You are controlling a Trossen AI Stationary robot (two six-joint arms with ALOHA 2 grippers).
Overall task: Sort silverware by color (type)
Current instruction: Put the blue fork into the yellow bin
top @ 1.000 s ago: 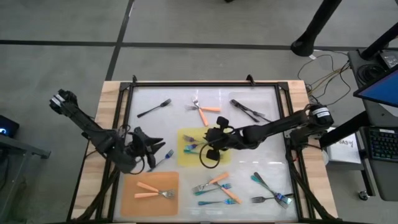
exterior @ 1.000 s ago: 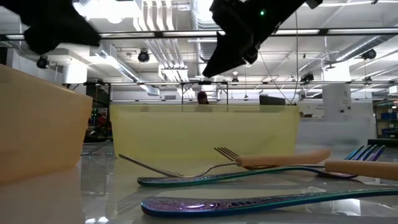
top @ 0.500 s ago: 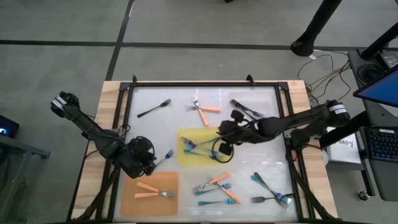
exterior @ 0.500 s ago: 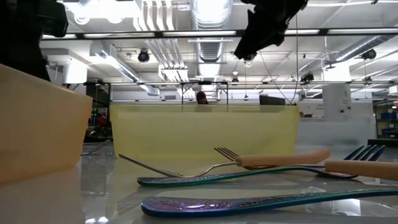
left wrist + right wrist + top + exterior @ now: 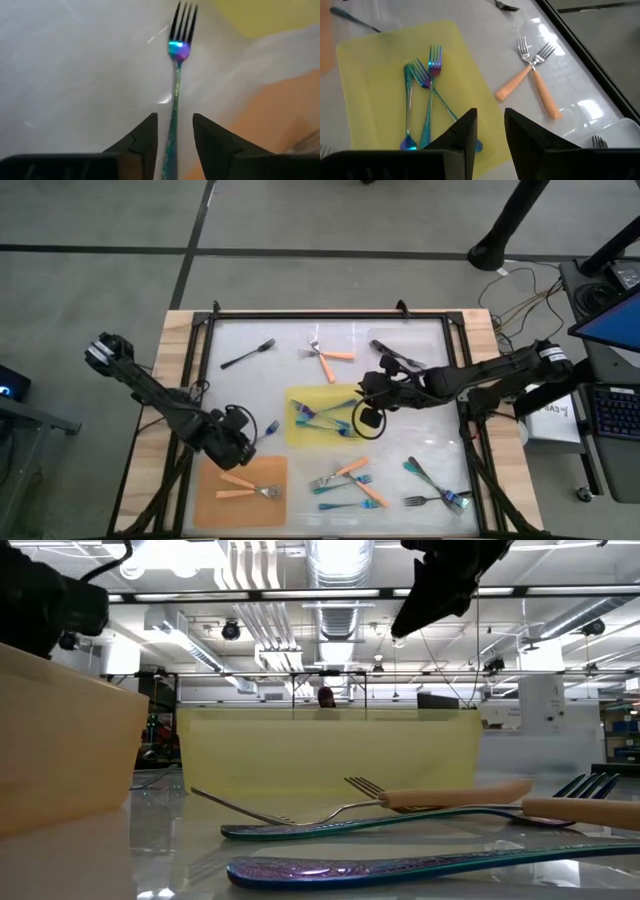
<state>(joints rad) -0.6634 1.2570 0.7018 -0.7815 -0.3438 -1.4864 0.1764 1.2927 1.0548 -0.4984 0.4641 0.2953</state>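
Left gripper (image 5: 172,145) has its jaws apart astride a blue fork's (image 5: 176,95) handle on the table beside the orange mat (image 5: 240,485); I judge that's lined up for a pick. Right gripper (image 5: 490,131) hovers empty, jaws parted, above three blue forks (image 5: 422,100) on the yellow mat (image 5: 385,90).

Below my table I see a grey concrete floor (image 5: 320,230) crossed by dark seam lines. Beyond it, silver ceiling ducts (image 5: 338,565) and bright strip lights (image 5: 170,555) run overhead.
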